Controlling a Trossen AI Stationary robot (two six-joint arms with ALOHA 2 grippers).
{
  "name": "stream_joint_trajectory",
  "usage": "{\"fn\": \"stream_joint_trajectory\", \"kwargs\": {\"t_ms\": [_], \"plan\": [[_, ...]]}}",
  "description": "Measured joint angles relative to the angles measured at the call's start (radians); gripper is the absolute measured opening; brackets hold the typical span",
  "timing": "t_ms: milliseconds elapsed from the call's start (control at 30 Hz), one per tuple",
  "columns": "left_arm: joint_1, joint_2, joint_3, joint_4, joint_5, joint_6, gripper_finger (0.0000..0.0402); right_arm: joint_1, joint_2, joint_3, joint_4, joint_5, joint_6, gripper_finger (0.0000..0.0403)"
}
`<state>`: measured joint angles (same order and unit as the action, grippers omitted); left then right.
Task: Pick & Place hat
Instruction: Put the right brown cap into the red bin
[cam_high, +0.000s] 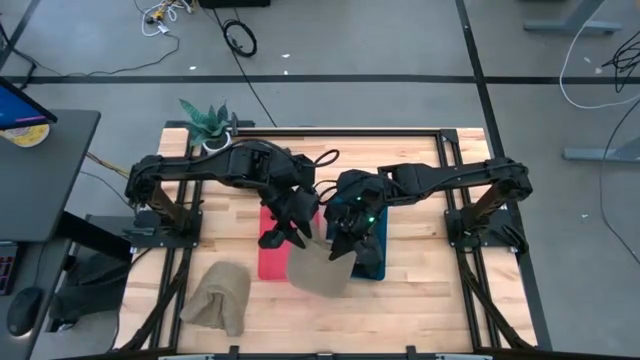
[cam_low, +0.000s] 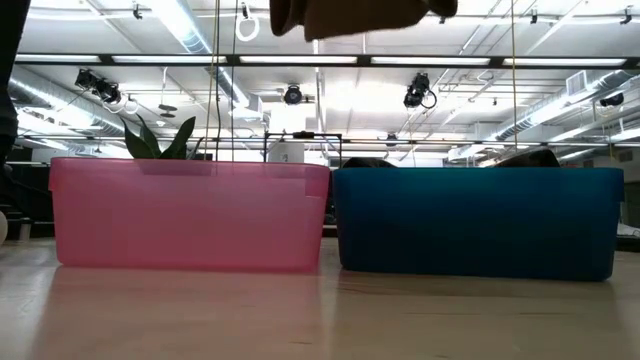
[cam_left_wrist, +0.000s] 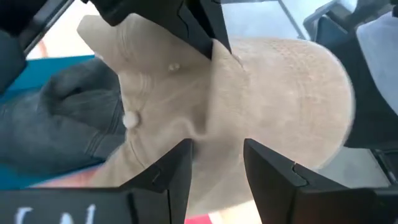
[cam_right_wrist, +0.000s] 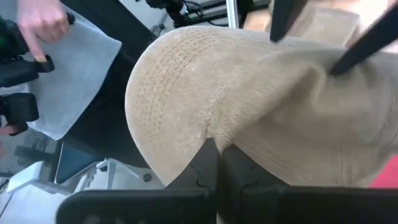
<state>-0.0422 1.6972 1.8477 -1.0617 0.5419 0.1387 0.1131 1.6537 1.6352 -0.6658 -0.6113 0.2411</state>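
- right now my right gripper is clamped on the tan corduroy hat, cloth pinched between its fingertips and ballooning just ahead of them.
- my left gripper stands parted, the hat's crown just past its fingertips, unpinched.
- i'd judge it wise to ease the left fingers clear before carrying, so nothing snags.
- the low view shows the hat high above the pink bin and blue bin; the wrist views don't.
- the high view and the right wrist view show a second hat well apart.

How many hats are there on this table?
At least 3: a tan corduroy cap held up between both arms over the bins, a tan hat lying on the table's front left, and a dark grey hat in the blue bin.
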Motion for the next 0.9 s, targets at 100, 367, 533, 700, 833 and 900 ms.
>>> {"fn": "stream_joint_trajectory", "kwargs": {"t_ms": [100,367,533,700,833,900], "plan": [[-0.006,0.004,0.0,0.023,0.009,-0.004,0.0149,0.0,-0.003,0.0,0.003,-0.002,-0.014,0.0],[-0.006,0.01,0.0,0.08,0.062,-0.018,0.0149,0.0,-0.003,0.002,0.004,-0.019,-0.022,0.0],[-0.006,0.021,0.0,0.086,0.164,-0.041,0.0149,0.0,-0.003,0.002,-0.013,-0.006,-0.041,0.0],[-0.011,0.036,-0.003,0.088,0.252,-0.096,0.0149,-0.01,-0.001,0.002,-0.02,-0.001,-0.041,0.0],[-0.012,0.035,-0.004,0.085,0.215,-0.106,0.0147,-0.01,-0.001,0.002,-0.026,0.024,-0.032,0.0],[-0.012,0.035,-0.004,0.082,0.185,-0.113,0.0139,-0.011,-0.001,0.002,-0.028,0.027,-0.02,0.0]]}}
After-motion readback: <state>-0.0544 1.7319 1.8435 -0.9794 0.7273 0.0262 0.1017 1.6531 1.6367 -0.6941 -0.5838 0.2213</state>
